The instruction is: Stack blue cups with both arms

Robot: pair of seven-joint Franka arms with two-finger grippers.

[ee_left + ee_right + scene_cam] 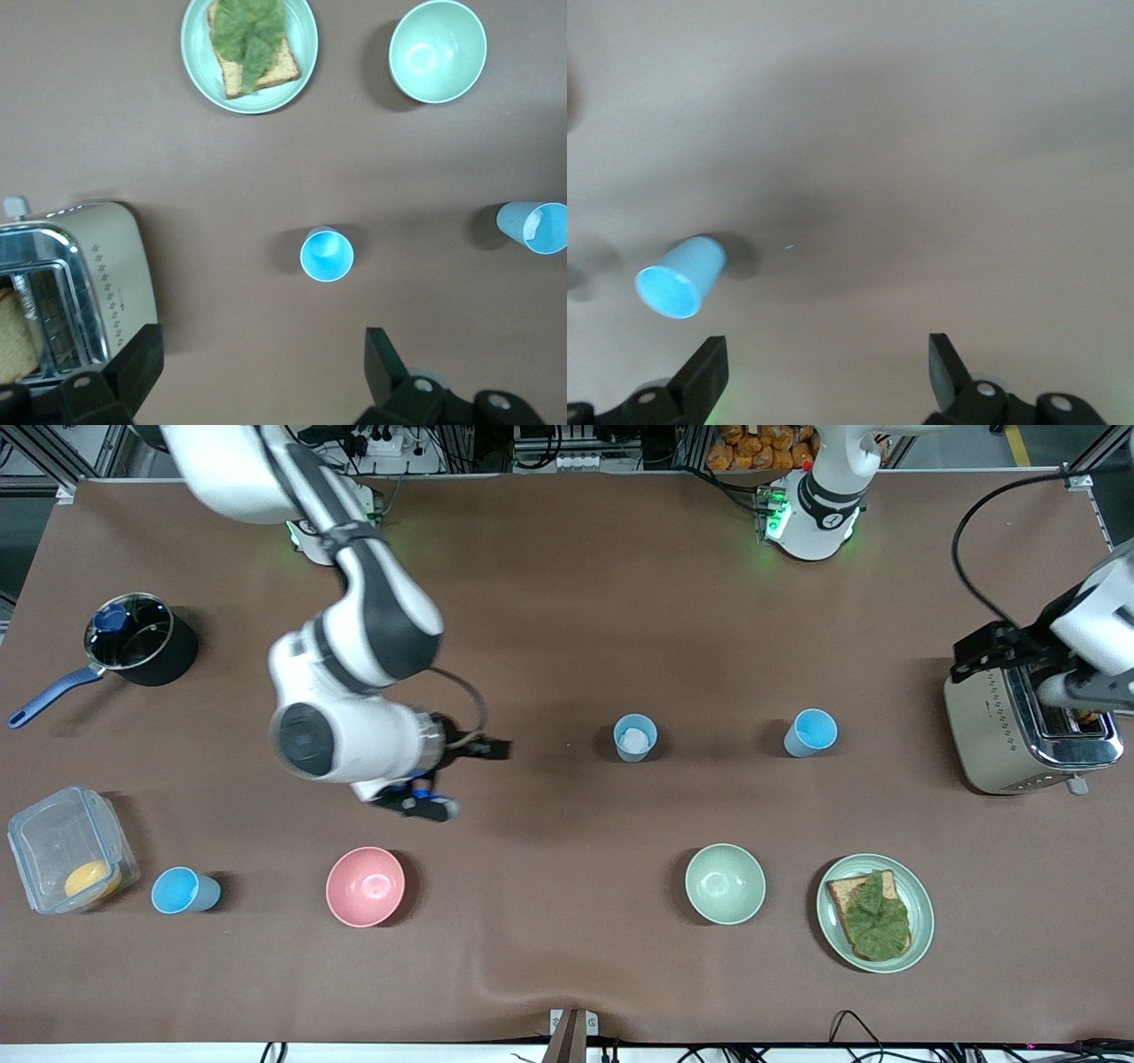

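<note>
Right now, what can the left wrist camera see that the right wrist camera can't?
Only the left wrist view shows the toaster, the plate with bread and lettuce, the green bowl and two blue cups, one with a white patch. Only the right wrist view shows a lone blue cup on bare brown table. Both show an open, empty pincer: left pincer, right pincer.

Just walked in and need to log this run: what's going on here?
No cup is stacked yet. Three blue cups stand apart: one with a white patch inside, a second toward the left arm's end, a third beside the plastic container. The right gripper hangs open and empty above bare table; the left gripper waits open by the toaster.
</note>
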